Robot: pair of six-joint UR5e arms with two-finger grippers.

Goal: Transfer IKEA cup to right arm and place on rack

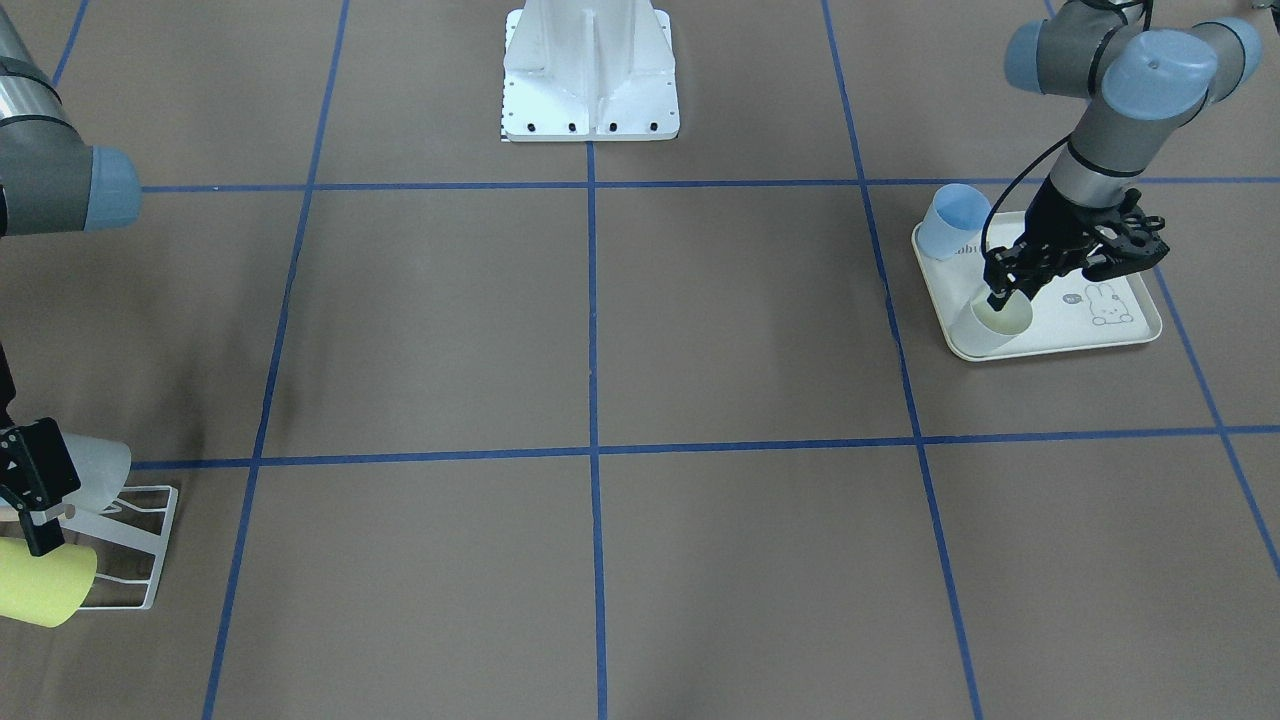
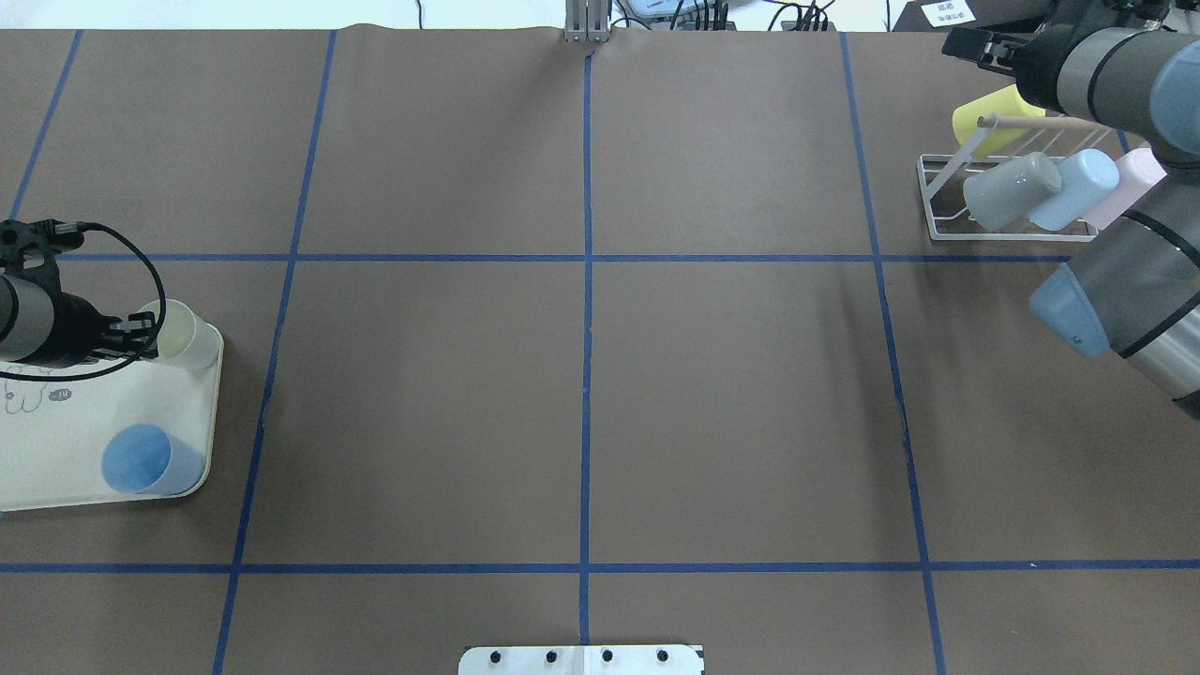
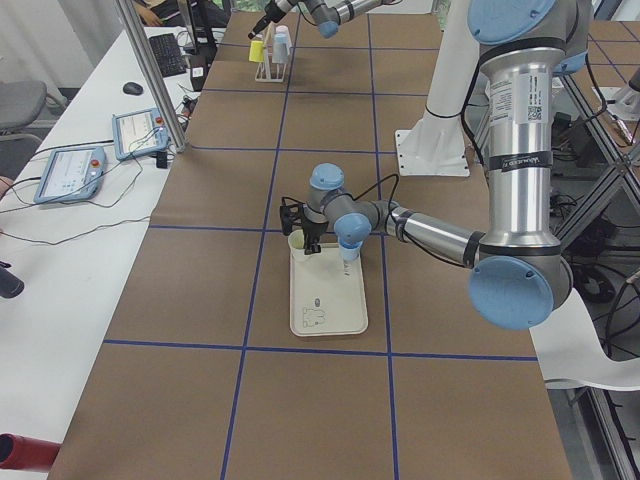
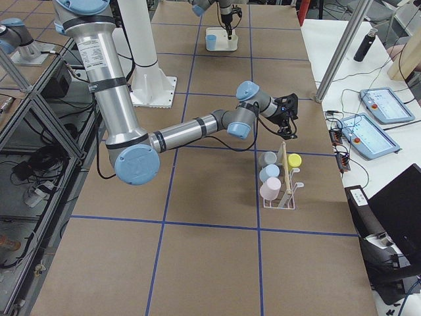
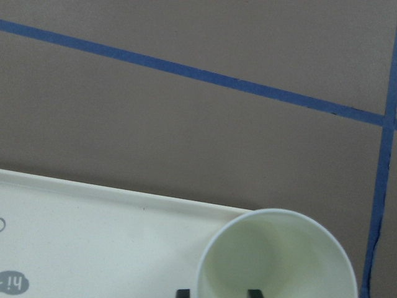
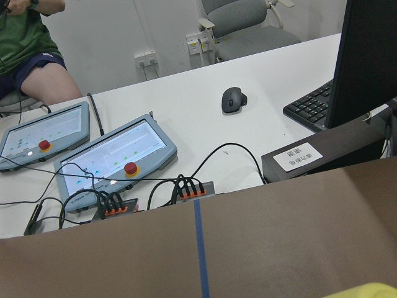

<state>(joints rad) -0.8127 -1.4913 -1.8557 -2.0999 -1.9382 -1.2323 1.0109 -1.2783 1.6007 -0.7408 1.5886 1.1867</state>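
Observation:
A pale cream IKEA cup (image 1: pixel 1003 322) stands upright at the corner of the rabbit-print tray (image 1: pixel 1100 330). My left gripper (image 1: pixel 1000 298) is at its rim. In the left wrist view one fingertip (image 5: pixel 254 292) is inside the cup (image 5: pixel 276 261) and the other is outside its wall, with a gap between them, so the gripper is open. The white wire rack (image 2: pixel 994 238) with its wooden peg (image 2: pixel 1031 120) carries yellow (image 2: pixel 994 117), grey, light blue and pink cups. My right gripper (image 2: pixel 970 42) hangs above the rack with nothing in it; it is open.
A blue cup (image 2: pixel 141 459) stands upright on the same tray (image 2: pixel 56 450). The robot's white base (image 1: pixel 590 80) is at the table's robot-side edge. Beyond the rack end of the table are a desk with control pendants and a seated person.

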